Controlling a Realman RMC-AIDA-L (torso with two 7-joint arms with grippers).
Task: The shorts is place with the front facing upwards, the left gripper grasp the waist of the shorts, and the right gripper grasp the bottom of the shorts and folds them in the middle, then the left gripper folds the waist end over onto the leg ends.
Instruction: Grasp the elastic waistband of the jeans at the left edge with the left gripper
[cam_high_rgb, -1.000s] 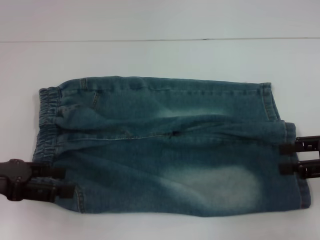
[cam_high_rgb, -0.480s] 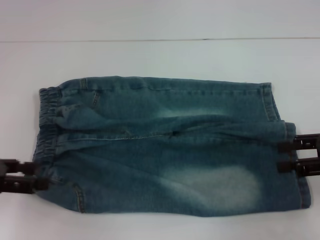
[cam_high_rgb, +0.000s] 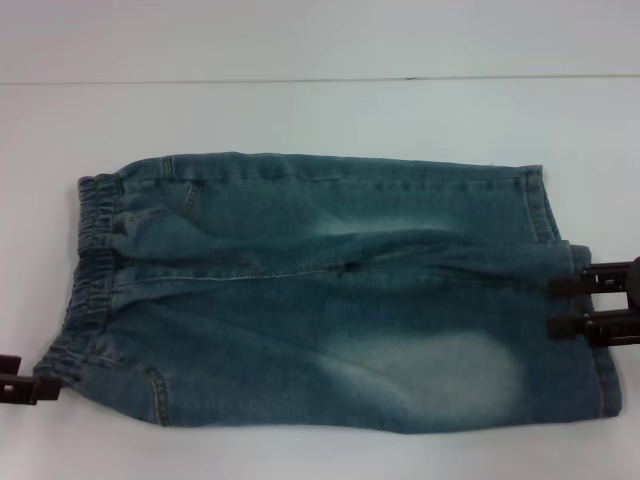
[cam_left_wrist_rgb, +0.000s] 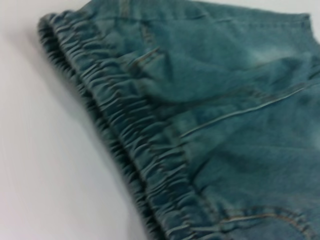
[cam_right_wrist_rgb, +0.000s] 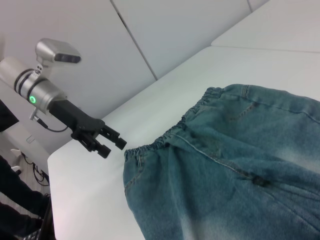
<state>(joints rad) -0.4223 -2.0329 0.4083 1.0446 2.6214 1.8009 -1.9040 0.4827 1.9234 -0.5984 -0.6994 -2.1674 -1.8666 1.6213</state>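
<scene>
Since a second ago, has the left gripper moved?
Yes. The left gripper has pulled back leftward off the shorts, now just clear of the waistband corner, open.

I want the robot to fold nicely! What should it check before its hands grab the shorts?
1. Shorts flat on the table: ok.
2. Left hand on the waistband: not ok, it sits off the near corner, apart from the cloth.
3. Left hand open: ok.
4. Right hand at the near leg end: ok, open over the hem.
5. Legs folded together: not ok, they lie side by side.
</scene>
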